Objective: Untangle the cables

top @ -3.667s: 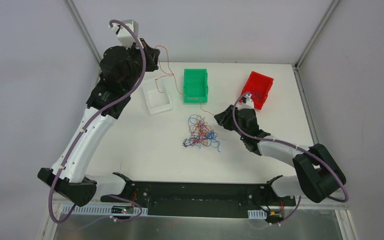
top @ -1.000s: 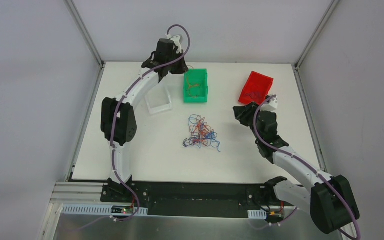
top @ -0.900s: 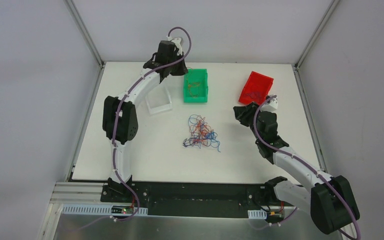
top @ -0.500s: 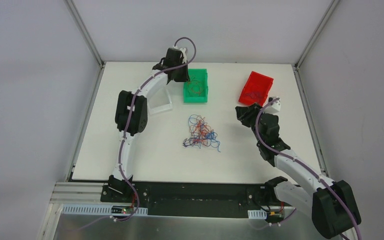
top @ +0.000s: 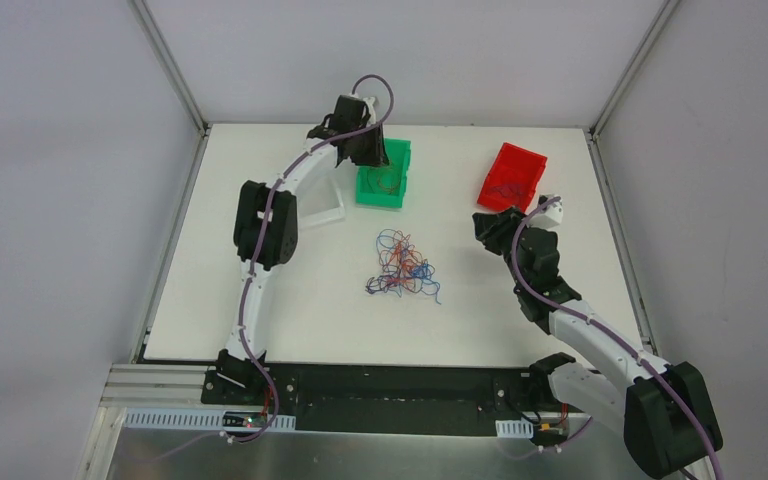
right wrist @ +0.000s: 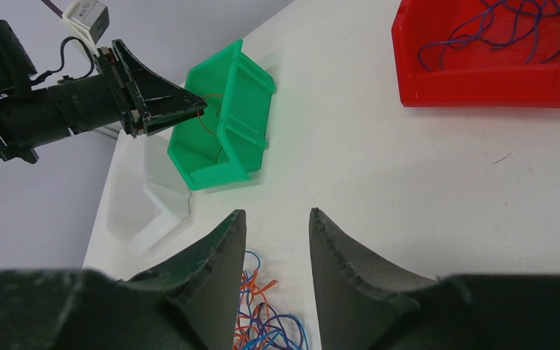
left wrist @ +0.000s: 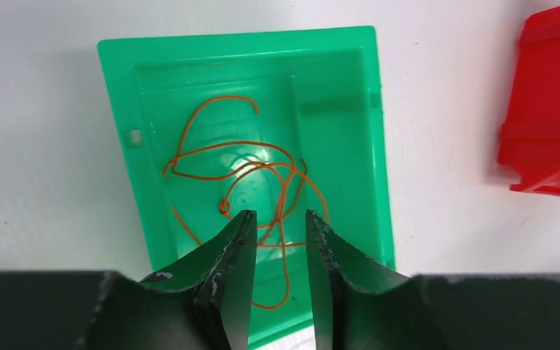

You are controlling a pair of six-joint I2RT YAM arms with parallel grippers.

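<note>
The left gripper (left wrist: 278, 219) hangs over a green bin (left wrist: 339, 87). Its two dark fingers stand a little way apart, with nothing caught between them. Directly below and just ahead of its fingertips, one orange cable (left wrist: 222, 205) lies in loose loops on the floor of the bin. Part of a loop shows through the gap between the fingers. Seen from the right wrist camera, the tip of this gripper sits at the bin's rim, on the side toward its own arm. Whether it touches the rim cannot be told. Off to this gripper's right, well apart from the green bin, stands a red bin (left wrist: 547, 109).

The right gripper (right wrist: 275, 215) hovers over the white table (right wrist: 408, 182). Its fingers are spread and hold nothing. Well to the left of its fingertips, not beneath them, lies a tangle of cables (right wrist: 262, 324): thin blue, orange-red and dark purple strands knotted together on the table. In the top view the tangle sits to the left of this gripper and a little nearer the arm bases, not touching it. It is well apart from the left gripper.

Ahead of the right gripper and to its right is the red bin, with a few loose blue and purple cables (right wrist: 496, 29) lying inside. Ahead and to its left is the green bin. A clear tray (right wrist: 146, 200) sits just beside that bin, on the side away from the right gripper.
</note>
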